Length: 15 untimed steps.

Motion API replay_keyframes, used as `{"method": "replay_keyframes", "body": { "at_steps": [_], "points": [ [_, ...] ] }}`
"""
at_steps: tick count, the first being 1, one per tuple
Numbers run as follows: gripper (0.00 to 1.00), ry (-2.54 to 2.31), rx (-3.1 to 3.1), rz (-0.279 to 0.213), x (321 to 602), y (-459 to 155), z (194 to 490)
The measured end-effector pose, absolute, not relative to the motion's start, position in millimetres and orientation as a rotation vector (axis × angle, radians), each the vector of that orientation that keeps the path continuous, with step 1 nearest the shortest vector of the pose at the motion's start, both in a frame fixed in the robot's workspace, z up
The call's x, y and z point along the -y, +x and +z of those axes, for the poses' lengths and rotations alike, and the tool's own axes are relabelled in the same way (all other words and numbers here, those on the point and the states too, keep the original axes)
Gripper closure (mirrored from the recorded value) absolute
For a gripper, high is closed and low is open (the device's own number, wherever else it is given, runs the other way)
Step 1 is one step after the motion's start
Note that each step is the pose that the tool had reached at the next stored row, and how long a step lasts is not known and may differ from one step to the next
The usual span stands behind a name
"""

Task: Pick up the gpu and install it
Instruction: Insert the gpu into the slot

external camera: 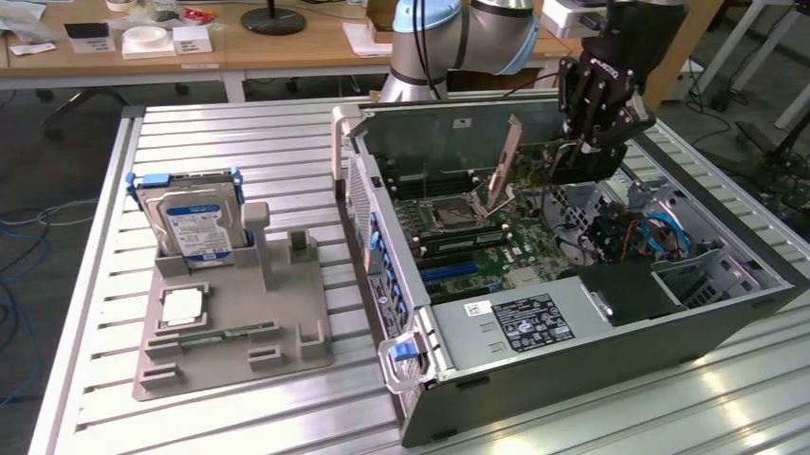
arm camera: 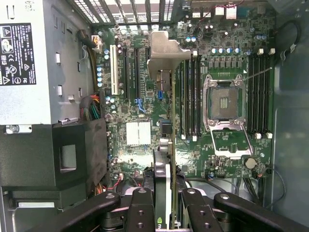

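The black gripper (external camera: 572,156) has its fingers (arm camera: 142,208) clamped on the gpu (arm camera: 172,145), a thin flat circuit card, brownish on one face, with a folded silver metal bracket (arm camera: 166,53) at its far end. It hangs on edge above the green motherboard (arm camera: 137,133) inside the open grey steel case (external camera: 595,351), by the ribbed aluminium table's (external camera: 241,142) edge on the exterior view's right. Doing this well likely means holding the lower edge square over a long black plastic slot (arm camera: 142,72), bracket toward the vented rear wall, no tilt: the board looks rigid and brittle.

The gpu (arm camera: 166,55) hangs on edge over the motherboard (arm camera: 140,133).
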<state>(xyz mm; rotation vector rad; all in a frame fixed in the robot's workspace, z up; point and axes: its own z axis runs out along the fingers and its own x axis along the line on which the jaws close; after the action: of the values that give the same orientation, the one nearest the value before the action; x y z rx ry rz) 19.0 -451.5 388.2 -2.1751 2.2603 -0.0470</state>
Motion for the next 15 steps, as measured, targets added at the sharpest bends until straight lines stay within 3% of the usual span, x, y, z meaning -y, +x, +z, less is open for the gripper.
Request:
{"method": "replay_keyframes", "body": {
  "at_steps": [15],
  "points": [
    [0.73,-2.175,-2.260,-0.047,451.0,18.1,385.1]
  ]
}}
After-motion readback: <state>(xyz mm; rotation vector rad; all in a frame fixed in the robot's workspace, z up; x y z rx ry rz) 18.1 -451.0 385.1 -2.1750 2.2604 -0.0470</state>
